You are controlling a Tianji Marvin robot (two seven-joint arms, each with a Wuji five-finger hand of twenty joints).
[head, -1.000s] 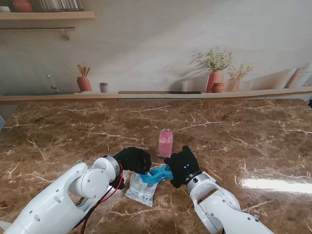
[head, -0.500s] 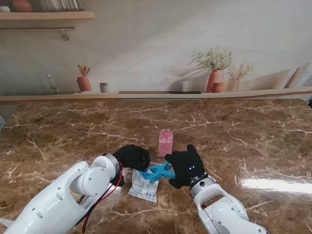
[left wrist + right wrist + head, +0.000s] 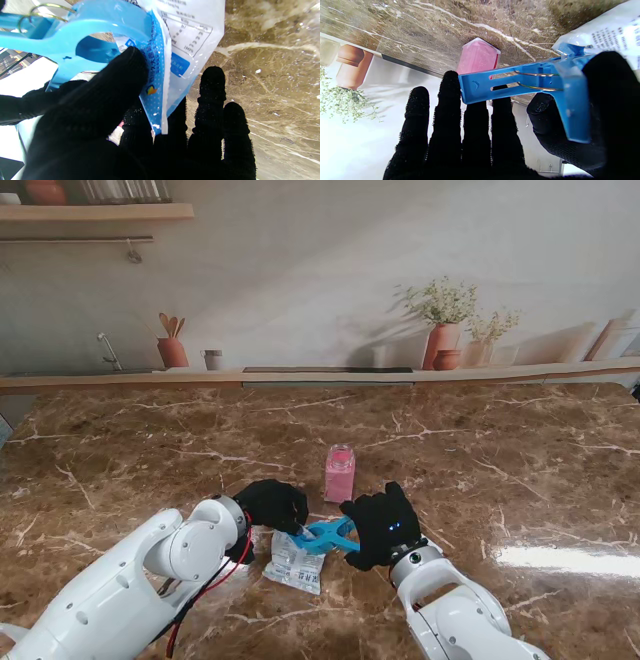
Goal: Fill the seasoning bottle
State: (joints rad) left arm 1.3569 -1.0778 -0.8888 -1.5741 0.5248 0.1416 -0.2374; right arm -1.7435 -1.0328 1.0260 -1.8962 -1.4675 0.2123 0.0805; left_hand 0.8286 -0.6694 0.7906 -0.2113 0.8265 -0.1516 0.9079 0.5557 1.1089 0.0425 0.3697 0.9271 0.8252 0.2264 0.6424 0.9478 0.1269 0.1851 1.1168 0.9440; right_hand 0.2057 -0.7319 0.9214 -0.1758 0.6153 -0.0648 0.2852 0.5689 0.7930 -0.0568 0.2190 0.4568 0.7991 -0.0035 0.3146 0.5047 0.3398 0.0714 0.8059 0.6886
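The left hand pinches the soft, limp bag by its sealed top; the right hand eases off the stiff clip. The bottle waits behind, mid-desk.

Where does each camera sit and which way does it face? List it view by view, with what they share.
Stand view: above the shoulders, looking down at the marble table; both arms, left hand, right hand.
Left wrist view: along the left hand's fingers at the seasoning bag.
Right wrist view: along the right hand's fingers toward the pink bottle.
Shared: all three show the blue clip.
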